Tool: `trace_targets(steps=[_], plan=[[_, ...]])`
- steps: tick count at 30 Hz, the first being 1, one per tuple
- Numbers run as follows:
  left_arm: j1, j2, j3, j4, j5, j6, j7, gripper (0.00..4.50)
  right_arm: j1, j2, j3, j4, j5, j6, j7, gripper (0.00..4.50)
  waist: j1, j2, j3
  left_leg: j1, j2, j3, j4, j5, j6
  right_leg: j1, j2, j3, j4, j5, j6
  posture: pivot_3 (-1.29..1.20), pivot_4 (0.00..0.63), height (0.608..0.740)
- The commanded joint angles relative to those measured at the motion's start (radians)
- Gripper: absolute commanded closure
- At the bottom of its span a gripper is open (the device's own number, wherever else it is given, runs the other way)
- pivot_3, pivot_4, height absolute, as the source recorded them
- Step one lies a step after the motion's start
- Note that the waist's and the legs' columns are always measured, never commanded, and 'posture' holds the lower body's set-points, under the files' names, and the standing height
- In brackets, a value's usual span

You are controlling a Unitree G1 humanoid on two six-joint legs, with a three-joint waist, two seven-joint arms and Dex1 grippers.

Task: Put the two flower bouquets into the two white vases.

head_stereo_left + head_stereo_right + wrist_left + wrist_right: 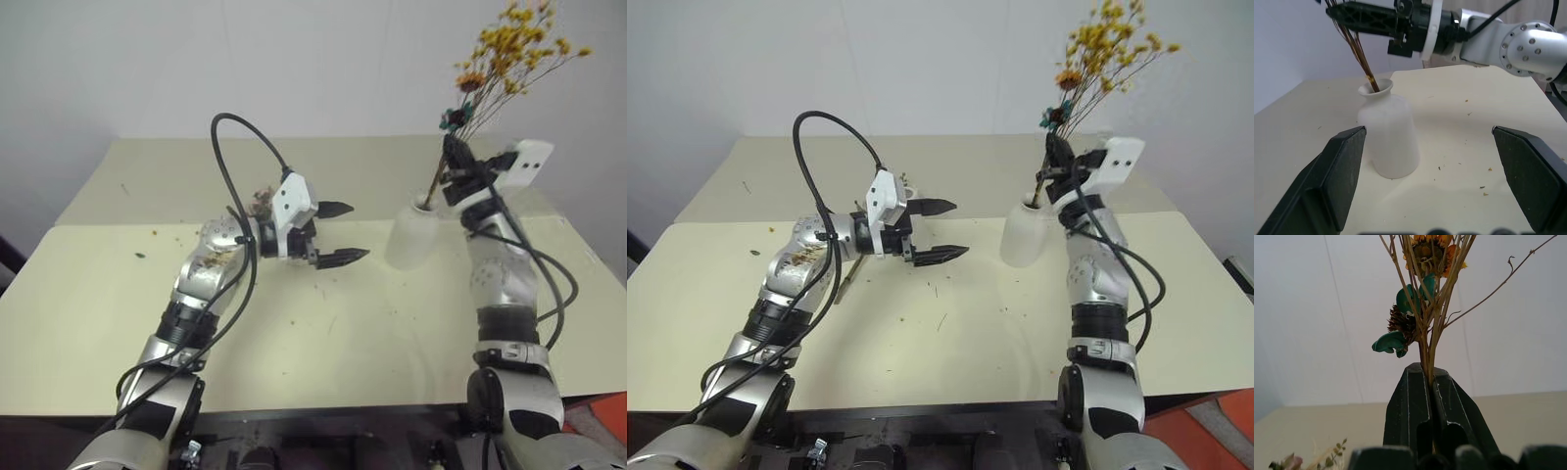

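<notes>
Holding the dried bunch of yellow-orange blossoms (514, 49) by its thin stems, the right pincer (456, 162) is clamped shut on the bundle just above the neck of the shorter rounded white vase (416, 235). The stem ends sit inside the vase mouth — the left wrist view shows them passing the rim — while the blossoms rise well above the pincer against the wall. The bunch leans rather than stands upright, and it is not yet released. The left pincer (338, 233) hovers level over the middle of the counter (98, 294), its two black fingers spread wide apart and holding nothing; it points toward the vase, which stands near it but apart. Behind the left wrist, pink and green bits of the rose bouquet (263, 199) lie on the counter, largely hidden by the arm, so its exact pose cannot be told. The tall slim vase cannot be made out from these angles. Status, as a judgement: the first of two placements is close to complete — the stems are entered, but the grip must open and the right arm withdraw without dragging the bunch out or tipping the light vase. The second placement is untouched: the rose bouquet remains to be picked up and set into the other vase. Small dried fragments are scattered over the counter surface.
</notes>
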Motion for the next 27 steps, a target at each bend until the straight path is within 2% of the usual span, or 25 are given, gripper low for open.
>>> trace_targets(steps=[1, 3, 6, 16, 17, 27], plan=[[0.003, 0.001, 0.006, -0.017, -0.004, -0.017, 0.0, 0.0, -0.007, -0.004, -0.009, -0.064, 0.004, -0.051, 0.005, 4.47, 0.001, 0.0, 0.0, 0.0, 0.0, 0.0, 0.0, 0.0, 0.0, 0.0, 0.0, 0.0, 0.0, 0.0, 0.0, 0.0, 0.15, 0.74], [0.007, 0.002, 0.009, -0.018, -0.005, -0.021, 0.0, 0.0, 0.005, -0.001, -0.011, -0.074, 0.016, -0.049, 0.012, 4.47, 0.001, 0.0, 0.0, 0.0, 0.0, 0.0, 0.0, 0.0, 0.0, 0.0, 0.0, 0.0, 0.0, 0.0, 0.0, 0.0, 0.15, 0.74], [0.011, 0.002, 0.012, -0.021, -0.005, -0.024, 0.004, 0.0, 0.028, -0.001, -0.009, -0.107, 0.028, -0.041, 0.024, 3.71, 0.001, 0.0, 0.0, 0.0, 0.0, 0.0, 0.0, 0.0, 0.0, 0.0, 0.0, 0.0, 0.0, 0.0, 0.0, 0.0, 0.15, 0.74], [0.03, 0.004, 0.008, -0.013, 0.002, -0.034, 0.007, 0.0, 0.103, -0.016, 0.022, -0.246, -0.008, 0.043, -0.038, 0.14, 0.002, 0.0, 0.0, 0.0, 0.0, 0.0, 0.0, 0.0, 0.0, 0.0, 0.0, 0.0, 0.0, 0.0, 0.0, 0.0, 0.15, 0.74], [0.022, 0.003, 0.008, -0.003, 0.002, -0.039, 0.005, 0.0, 0.108, -0.027, 0.026, -0.252, -0.029, 0.061, -0.059, 0.02, 0.003, 0.0, 0.0, 0.0, 0.0, 0.0, 0.0, 0.0, 0.0, 0.0, 0.0, 0.0, 0.0, 0.0, 0.0, 0.0, 0.15, 0.74], [0.003, -0.001, 0.004, 0.028, 0.008, -0.048, 0.0, 0.0, 0.167, -0.082, 0.009, -0.328, -0.053, 0.186, -0.152, 0.02, 0.002, 0.0, 0.0, 0.0, 0.0, 0.0, 0.0, 0.0, 0.0, 0.0, 0.0, 0.0, 0.0, 0.0, 0.0, 0.0, 0.15, 0.74]])
